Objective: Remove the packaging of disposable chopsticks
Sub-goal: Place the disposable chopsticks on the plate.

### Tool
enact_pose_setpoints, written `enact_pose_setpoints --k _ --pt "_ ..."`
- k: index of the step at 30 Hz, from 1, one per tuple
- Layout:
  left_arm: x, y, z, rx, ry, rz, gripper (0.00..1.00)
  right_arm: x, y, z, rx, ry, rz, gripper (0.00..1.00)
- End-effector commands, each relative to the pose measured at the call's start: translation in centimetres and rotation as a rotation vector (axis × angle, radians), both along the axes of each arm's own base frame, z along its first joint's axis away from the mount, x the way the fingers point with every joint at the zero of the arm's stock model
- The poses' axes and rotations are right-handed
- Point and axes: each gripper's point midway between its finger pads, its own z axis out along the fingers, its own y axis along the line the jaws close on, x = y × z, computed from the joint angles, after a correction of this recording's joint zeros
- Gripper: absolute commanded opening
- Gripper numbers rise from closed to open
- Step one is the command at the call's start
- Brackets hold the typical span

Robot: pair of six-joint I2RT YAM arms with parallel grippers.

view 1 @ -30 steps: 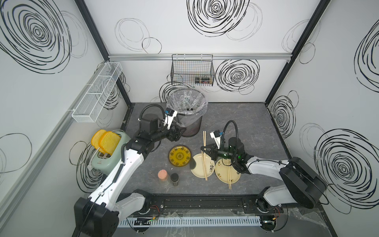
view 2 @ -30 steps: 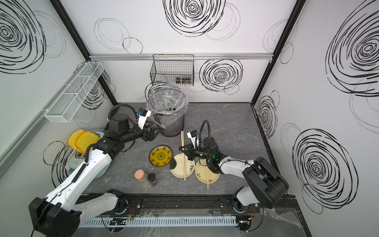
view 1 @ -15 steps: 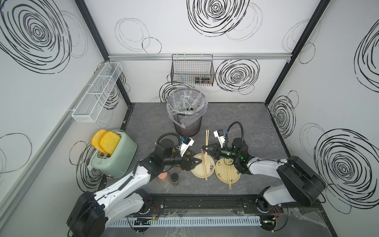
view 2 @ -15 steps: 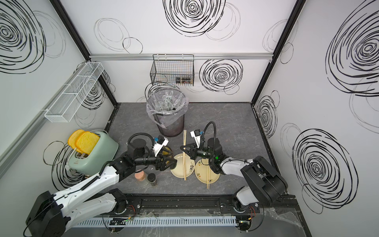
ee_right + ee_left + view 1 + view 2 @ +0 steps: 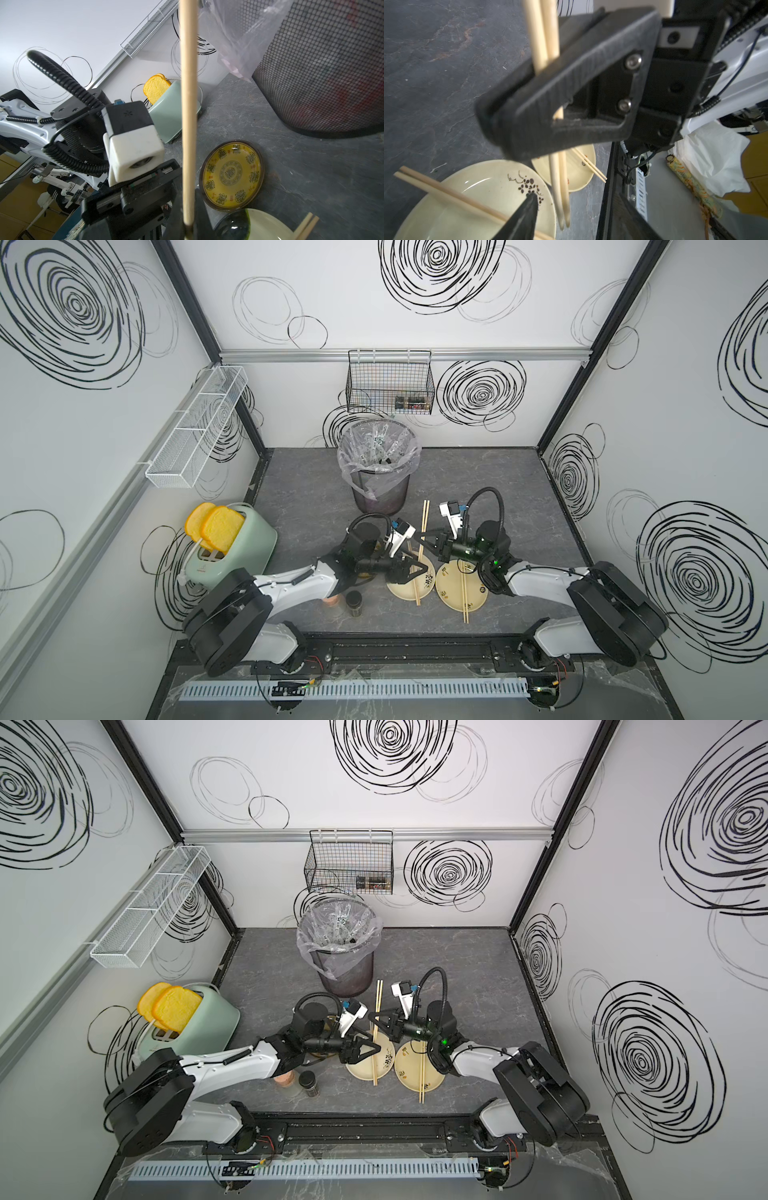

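While the right claw (image 5: pixel 422 540) clamps chopsticks (image 5: pixel 424 514) upright, the left claw (image 5: pixel 422 568) gapes.

Facing each other, left fingers (image 5: pixel 527 216) apart, right fingers (image 5: pixel 550 99) clamped tight

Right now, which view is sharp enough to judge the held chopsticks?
Left wrist view: right arm's fingers loom blurred, chopsticks soft. Right wrist view: chopsticks close and soft, yellow dish crisp. Both top views: evenly lit, sharp, chopsticks small.
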Motion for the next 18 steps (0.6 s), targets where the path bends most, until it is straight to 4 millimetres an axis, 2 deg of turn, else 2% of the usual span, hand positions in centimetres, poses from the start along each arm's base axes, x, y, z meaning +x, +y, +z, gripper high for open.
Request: enact_pose_setpoints --k 1,4,6,12,16,18 --pt "1.3 -1.3 2.4 -0.082 -0.041 0.009 0.5 -0.5 -0.3 1.8 0.048 -0.051 0.008 0.0" --pt "1.8 -1.7 2.6 -0.103 -0.046 0.01 0.39 -0.5 -0.3 1.8 0.048 -0.053 0.006 0.0" --pt "2.1 -1.8 2.6 -0.107 -0.043 0.015 0.27 -0.5 -0.3 1.8 0.049 -0.054 0.005 0.0" --pt "2.8 -1.0 2.7 -0.103 -0.042 0.054 0.0 -0.4 -0.2 1.6 0.044 -0.051 0.005 0.0" --pt "2.6 -0.4 2.3 -0.086 -0.027 0.063 0.0 -0.2 -0.2 1.3 0.026 -0.054 -0.007 0.0" --pt "2.3 0.1 1.6 -0.055 0.004 0.066 0.0 0.0 -0.3 1.3 0.021 -0.061 -0.016 0.13"
